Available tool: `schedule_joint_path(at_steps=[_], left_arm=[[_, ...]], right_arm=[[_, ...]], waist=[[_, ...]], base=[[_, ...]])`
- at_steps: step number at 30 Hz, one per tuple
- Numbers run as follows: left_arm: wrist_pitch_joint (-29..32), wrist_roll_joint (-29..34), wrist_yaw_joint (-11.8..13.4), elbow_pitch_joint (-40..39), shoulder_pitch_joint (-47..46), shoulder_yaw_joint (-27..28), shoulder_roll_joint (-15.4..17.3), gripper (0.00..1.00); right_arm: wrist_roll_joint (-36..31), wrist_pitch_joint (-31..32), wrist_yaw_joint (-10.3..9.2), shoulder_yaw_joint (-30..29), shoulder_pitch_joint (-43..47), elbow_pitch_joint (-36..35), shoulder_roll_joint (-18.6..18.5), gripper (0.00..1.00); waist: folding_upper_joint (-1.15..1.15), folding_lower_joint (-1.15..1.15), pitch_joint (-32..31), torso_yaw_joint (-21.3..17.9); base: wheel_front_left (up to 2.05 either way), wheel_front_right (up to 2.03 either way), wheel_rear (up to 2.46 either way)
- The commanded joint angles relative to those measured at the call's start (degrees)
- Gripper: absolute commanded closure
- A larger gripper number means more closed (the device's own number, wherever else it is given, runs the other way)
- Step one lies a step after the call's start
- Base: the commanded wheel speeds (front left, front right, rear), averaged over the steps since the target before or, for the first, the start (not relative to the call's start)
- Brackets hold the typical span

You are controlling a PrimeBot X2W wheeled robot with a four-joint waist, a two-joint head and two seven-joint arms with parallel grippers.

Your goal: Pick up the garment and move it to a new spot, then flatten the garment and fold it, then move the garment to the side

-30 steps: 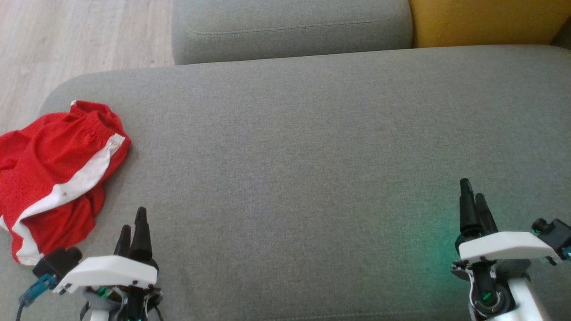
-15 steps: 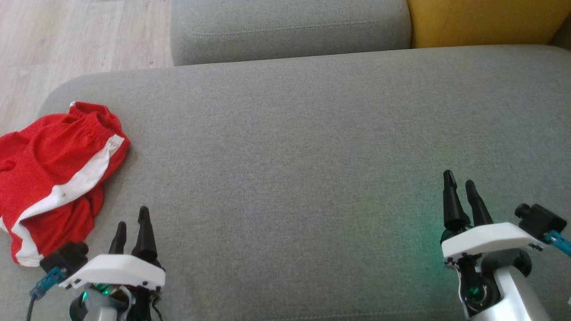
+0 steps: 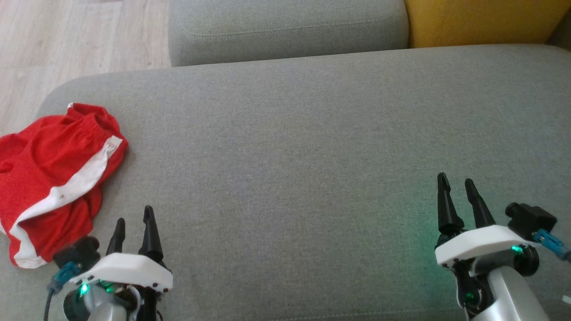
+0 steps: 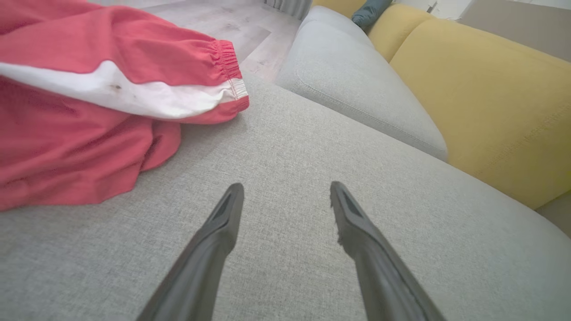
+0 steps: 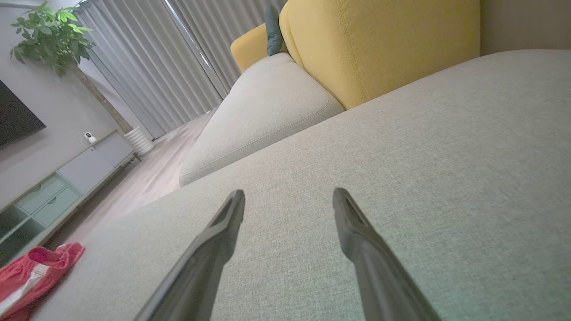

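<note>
The red shorts [image 3: 49, 178] lie crumpled at the left end of the gray sofa seat [image 3: 285, 133], waistband pointing away from the robot, white side stripe running diagonally back toward it. Their left edge is cut off in the head view. Both arms reach forward over the seat: left end effector [image 3: 134, 215] near the shorts, right end effector [image 3: 455, 179] well apart, each spread and empty.

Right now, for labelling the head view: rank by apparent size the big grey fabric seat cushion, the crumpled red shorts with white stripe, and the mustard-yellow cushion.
1. Big grey fabric seat cushion
2. Crumpled red shorts with white stripe
3. Mustard-yellow cushion, though the frame crops it
</note>
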Motion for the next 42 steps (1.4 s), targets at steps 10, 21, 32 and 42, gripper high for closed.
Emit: schedule_joint_path(at_steps=[10,21,32,42], left_arm=[[-2.47,7.85,1.34,-1.05,-3.47,0.92,1.13,0.0],[-4.31,15.37,2.41,-0.28,-3.91,0.78,1.2,0.0],[-6.16,22.38,3.49,0.05,-4.59,0.95,1.28,0.0],[-6.41,22.63,3.64,-0.04,-4.38,1.54,1.27,0.0]], right_arm=[[-8.94,-2.59,0.36,0.85,-4.23,0.43,-0.06,0.0],[-17.03,-4.45,0.4,1.11,-5.28,1.74,0.24,0.0],[-24.68,-6.31,0.44,0.05,-6.07,1.94,0.65,0.0],[-25.17,-6.57,0.44,-1.88,-5.8,1.47,1.19,0.0]], waist=[[0.0,0.0,-0.13,-0.24],[0.0,0.0,0.12,-0.59],[0.0,0.0,0.39,-1.05],[0.0,0.0,0.64,-1.32]], base=[[0.0,0.0,0.0],[0.0,0.0,0.0],[0.0,0.0,0.0],[0.0,0.0,0.0]])
